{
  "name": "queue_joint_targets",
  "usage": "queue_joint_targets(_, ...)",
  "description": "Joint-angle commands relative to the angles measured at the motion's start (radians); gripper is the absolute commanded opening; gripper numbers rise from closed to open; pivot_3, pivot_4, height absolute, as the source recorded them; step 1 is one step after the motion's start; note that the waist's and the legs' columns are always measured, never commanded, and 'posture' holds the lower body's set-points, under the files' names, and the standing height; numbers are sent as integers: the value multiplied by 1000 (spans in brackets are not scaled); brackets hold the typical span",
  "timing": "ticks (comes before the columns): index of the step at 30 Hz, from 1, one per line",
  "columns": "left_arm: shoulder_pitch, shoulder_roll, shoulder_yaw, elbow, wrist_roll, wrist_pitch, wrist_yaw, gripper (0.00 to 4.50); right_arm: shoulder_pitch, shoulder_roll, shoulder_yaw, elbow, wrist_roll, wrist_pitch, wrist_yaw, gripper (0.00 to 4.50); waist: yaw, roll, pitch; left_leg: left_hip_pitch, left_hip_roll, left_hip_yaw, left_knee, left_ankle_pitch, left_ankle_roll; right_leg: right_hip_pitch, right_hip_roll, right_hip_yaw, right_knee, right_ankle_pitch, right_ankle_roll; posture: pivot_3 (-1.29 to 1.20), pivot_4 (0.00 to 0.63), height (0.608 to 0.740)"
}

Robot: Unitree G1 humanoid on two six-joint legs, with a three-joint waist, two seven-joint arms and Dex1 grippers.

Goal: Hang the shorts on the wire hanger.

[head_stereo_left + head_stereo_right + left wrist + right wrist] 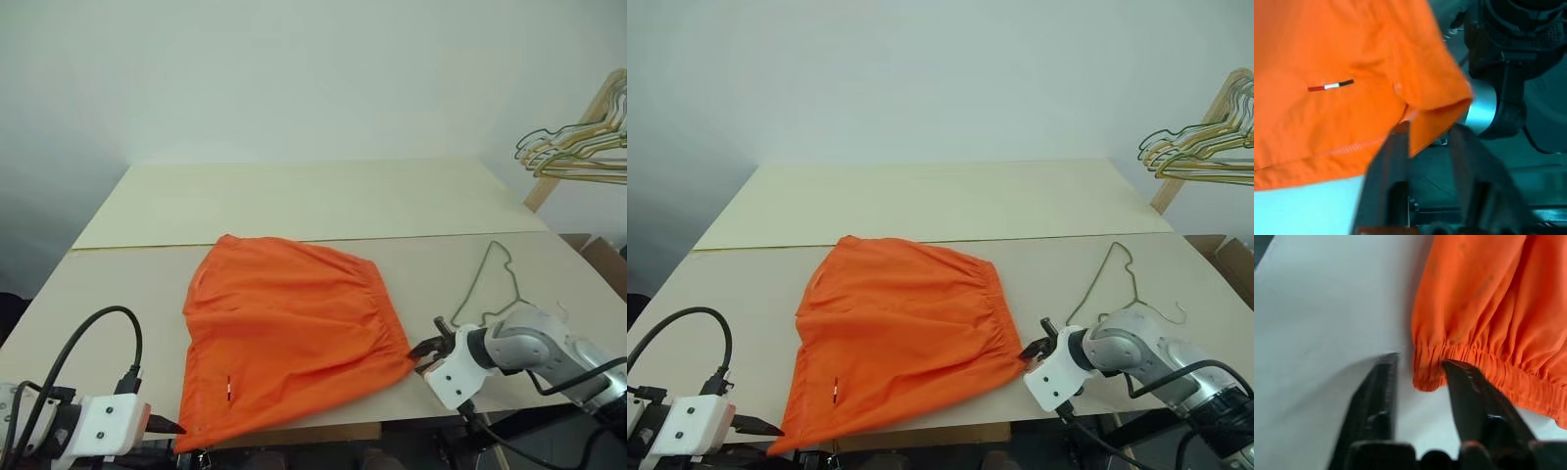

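The orange shorts (pixel 289 328) lie flat on the table, waistband toward the right and a small tag (pixel 229 389) near the front hem. The thin grey wire hanger (pixel 493 284) lies on the table just right of them. My left gripper (pixel 172 427) is at the front left hem corner; in the left wrist view its fingers (pixel 1393 152) stand apart with that corner (pixel 1435 117) loose between them. My right gripper (pixel 423 351) is at the waistband's front right corner. In the right wrist view it is open (pixel 1420 360), with the gathered corner (pixel 1425 374) between its fingers.
A bunch of gold, green and dark wire hangers (pixel 578 147) hangs on a wooden rack at the far right. A cardboard box (pixel 605 262) stands beside the table's right edge. The table's front edge (pixel 323 429) runs right under the shorts' hem.
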State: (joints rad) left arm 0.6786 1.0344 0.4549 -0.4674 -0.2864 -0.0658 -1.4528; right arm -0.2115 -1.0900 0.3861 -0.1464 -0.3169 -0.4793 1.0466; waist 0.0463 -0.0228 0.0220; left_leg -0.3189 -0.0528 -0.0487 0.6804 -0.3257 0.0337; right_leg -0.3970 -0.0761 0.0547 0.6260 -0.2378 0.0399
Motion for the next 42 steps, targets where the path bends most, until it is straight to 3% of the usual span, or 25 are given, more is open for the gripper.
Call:
queue_joint_targets(1,12,30,53,-14,-7,7,-44,2527,5,-17,-43,-20,71,13,39,3112,-1,0,0,0,0,0,0,0,0,0,0,0,0,0,0,104,0,740)
queue_joint_targets(4,29,52,106,2,3,24,-86,3550,25,-6,-95,-46,175,104,57,4164,0,0,0,1,0,0,0,0,0,1,0,-1,0,0,0,99,0,740)
queue_joint_targets(7,24,68,177,41,-24,55,-135,4433,38,-29,-177,-66,342,210,112,4209,-1,1,1,1,0,-1,0,0,0,2,0,-1,0,0,0,95,0,740)
queue_joint_targets(12,-54,66,258,87,-87,109,-135,4433,18,-33,-314,-10,464,392,107,4209,-1,2,3,2,1,-2,0,0,0,4,-1,-4,-1,-1,0,88,0,740)
queue_joint_targets(17,-317,-5,234,69,-371,313,46,4433,-199,86,-299,80,485,976,-28,4209,-6,3,3,3,1,-2,1,0,0,5,-1,-5,-1,0,0,81,0,740)
queue_joint_targets(21,-404,-57,184,18,-479,413,120,4433,-347,247,-315,175,464,1320,-218,4209,-13,3,3,0,1,-3,0,0,-1,-1,-1,-3,1,0,-1,71,0,740)
queue_joint_targets(24,-416,-91,118,-39,-487,422,149,4433,-440,417,-379,290,391,1485,-499,4209,-22,3,1,-11,0,-3,0,2,-5,-15,-1,-1,4,1,-2,61,0,740)
queue_joint_targets(26,-428,-108,53,-68,-434,402,183,4433,-476,504,-441,344,363,1517,-645,4209,-25,3,0,-24,-3,-2,0,8,-15,-29,-2,1,6,3,-3,50,0,740)
queue_joint_targets(31,-474,-153,-59,-109,-398,381,239,4433,-555,605,-590,480,370,1485,-846,4209,-30,5,-1,-28,-3,-3,0,8,-16,-33,-1,1,6,3,-3,38,0,740)
queue_joint_targets(42,-477,-191,-88,-150,-401,375,295,4433,-670,666,-711,736,433,1431,-960,4209,-81,6,-2,-18,-2,0,0,4,-7,-24,0,4,7,4,-3,37,0,740)
